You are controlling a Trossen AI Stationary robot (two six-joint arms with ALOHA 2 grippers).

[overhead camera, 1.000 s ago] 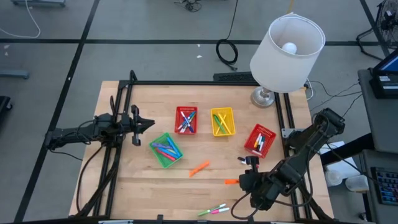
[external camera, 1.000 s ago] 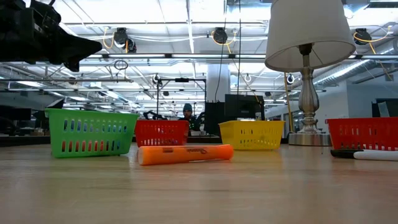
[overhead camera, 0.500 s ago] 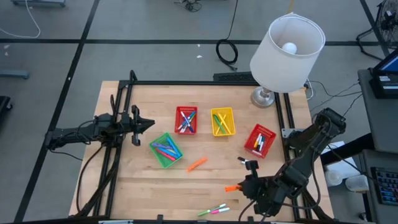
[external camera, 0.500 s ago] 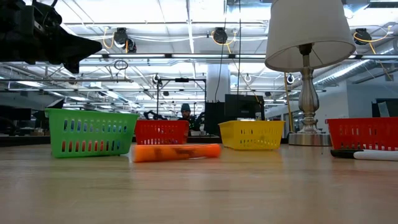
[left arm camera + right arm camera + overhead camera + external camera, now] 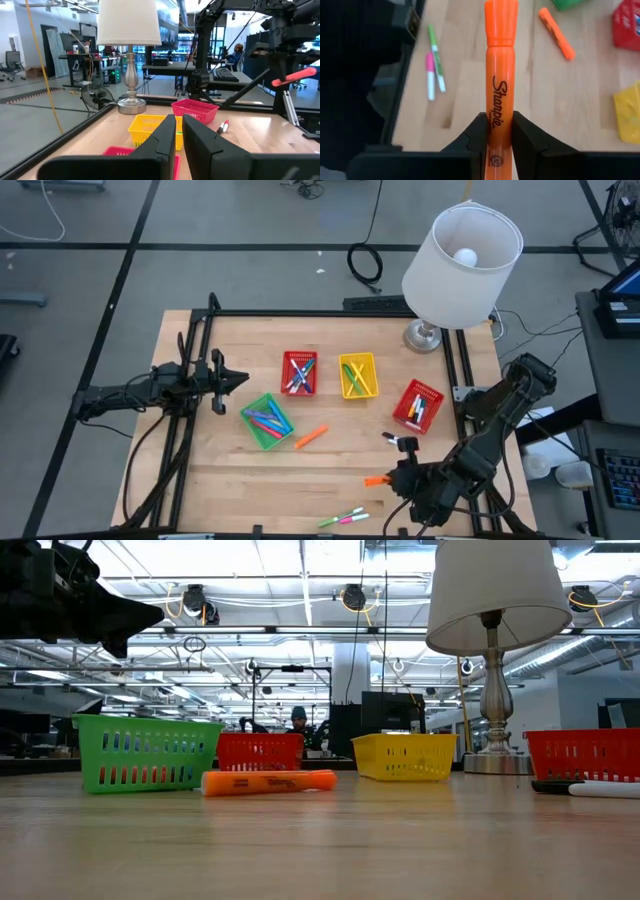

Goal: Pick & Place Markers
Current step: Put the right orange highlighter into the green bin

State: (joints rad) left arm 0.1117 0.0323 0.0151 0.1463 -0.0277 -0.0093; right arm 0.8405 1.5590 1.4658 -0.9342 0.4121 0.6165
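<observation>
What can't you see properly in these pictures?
- Right tool, right wrist view: the orange marker it grips runs off the bottom edge, so its far end is hidden.
- Markers in the green basket, low view: only coloured bits show through the mesh wall.
- Black and white markers, low view: cut off by the right edge.
- Left tool, high view: too small to tell its gap.

An orange marker (image 5: 500,85) with black script is showing between dark fingers (image 5: 477,132). Pink and green markers (image 5: 434,62) are lying on pale wood (image 5: 465,75).
</observation>
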